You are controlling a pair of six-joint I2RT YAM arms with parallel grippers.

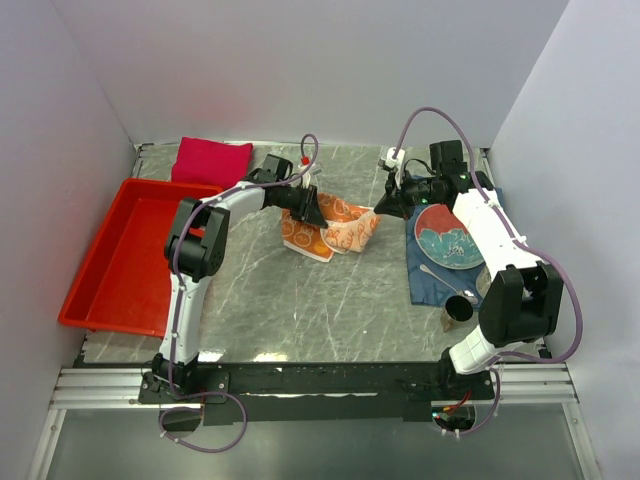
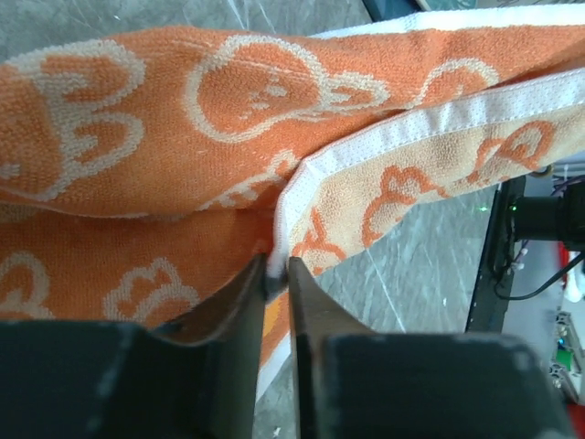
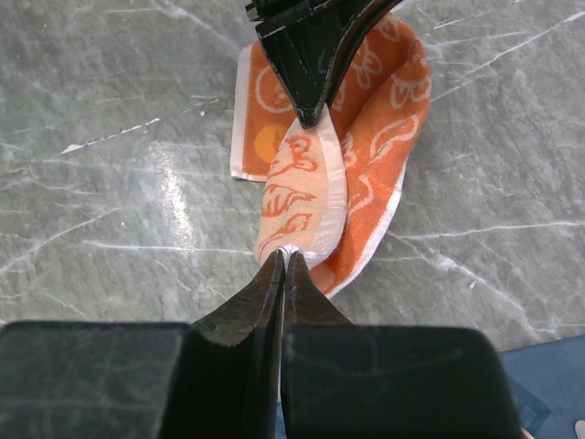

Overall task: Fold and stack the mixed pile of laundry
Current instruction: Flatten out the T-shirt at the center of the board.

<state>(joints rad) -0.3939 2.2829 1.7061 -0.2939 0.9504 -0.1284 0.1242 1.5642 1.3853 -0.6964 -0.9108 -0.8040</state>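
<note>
Top view: orange-and-white towel (image 1: 335,228) is held mid-table, nearer the far edge, btw left gripper (image 1: 308,210) & right gripper (image 1: 388,205). Likely a fold in hand, best done w/ both pinched ends level, cloth taut, no twist. Crimson shirt (image 1: 212,160) lies at the far-left corner. Left wrist: jaws pressed on the white hem, towel spreading beyond them. Right wrist: jaws pinch the other hem end, and the 2 layers sag to the table.

We reach both arms inward, our left hand (image 2: 279,267) and right hand (image 3: 285,257) facing each other, each clamped on the orange-and-white cloth (image 1: 350,226).
</note>
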